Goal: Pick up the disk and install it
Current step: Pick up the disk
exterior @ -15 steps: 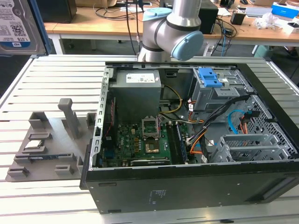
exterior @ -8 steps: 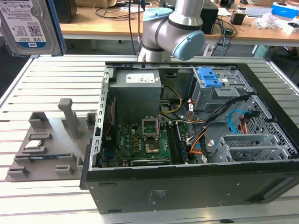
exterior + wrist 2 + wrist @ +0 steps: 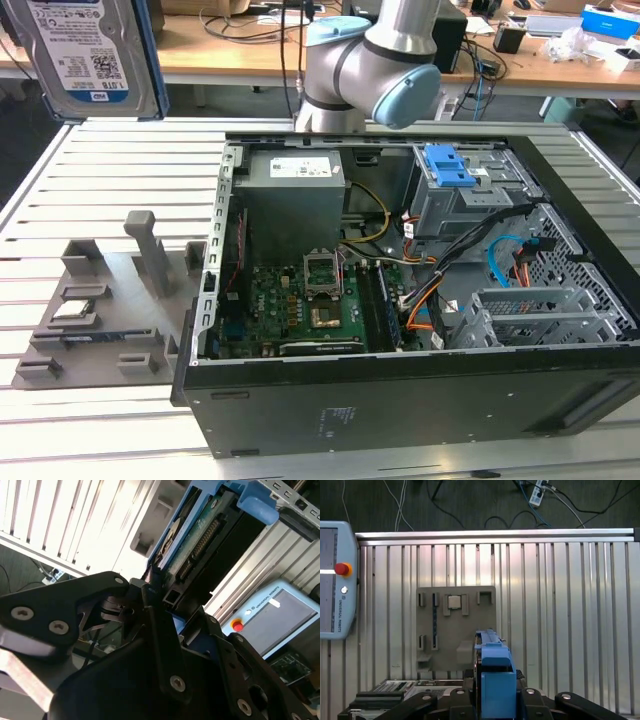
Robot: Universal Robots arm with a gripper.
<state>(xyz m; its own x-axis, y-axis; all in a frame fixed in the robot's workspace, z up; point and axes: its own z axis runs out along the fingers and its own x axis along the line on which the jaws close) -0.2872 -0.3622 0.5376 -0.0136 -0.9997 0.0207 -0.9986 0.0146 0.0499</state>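
The disk (image 3: pixel 85 55), a silver hard drive with a white-and-blue label in a blue bracket, hangs high above the table at the exterior view's left. The first wrist view looks along its blue bracket edge (image 3: pixel 494 667). The second wrist view looks at its underside and connector (image 3: pixel 200 537). My gripper (image 3: pixel 495 702) is shut on the disk, its black fingers (image 3: pixel 150 605) clamping it from both sides. Below the disk lies the grey fixture plate (image 3: pixel 455 630).
The open computer case (image 3: pixel 400 400) lies on the slatted aluminium table (image 3: pixel 120 170), with a grey drive bay and blue latch (image 3: pixel 452 168) at its back. The grey fixture plate (image 3: pixel 100 330) holds a processor chip (image 3: pixel 75 308). A teach pendant (image 3: pixel 335 580) rests at the table edge.
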